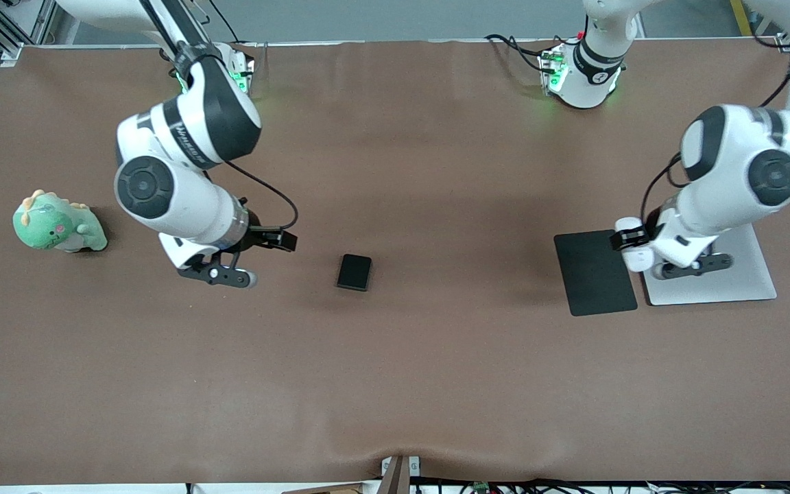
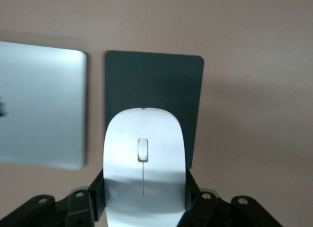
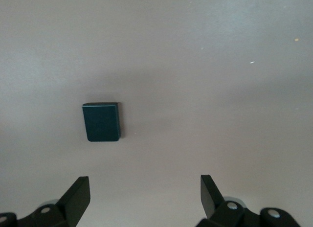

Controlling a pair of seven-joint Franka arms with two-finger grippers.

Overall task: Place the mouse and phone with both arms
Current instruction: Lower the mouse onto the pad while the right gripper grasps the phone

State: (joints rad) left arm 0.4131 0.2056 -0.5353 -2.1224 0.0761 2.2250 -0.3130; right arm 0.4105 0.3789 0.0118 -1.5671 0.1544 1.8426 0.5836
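My left gripper [image 1: 635,248] is shut on the white mouse [image 1: 638,260] and holds it in the air over the seam between the matte black pad [image 1: 594,272] and a silver slab. In the left wrist view the mouse [image 2: 144,153] sits between the fingers [image 2: 98,190] above the pad [image 2: 154,80]. The black phone [image 1: 354,272] lies flat on the brown table near the middle. My right gripper [image 1: 220,274] is open and empty over bare table, beside the phone toward the right arm's end. The right wrist view shows the phone [image 3: 101,121] ahead of the gripper [image 3: 145,188].
A flat silver slab [image 1: 710,274] lies beside the black pad at the left arm's end; it also shows in the left wrist view [image 2: 41,104]. A green plush dinosaur [image 1: 57,224] sits at the right arm's end of the table.
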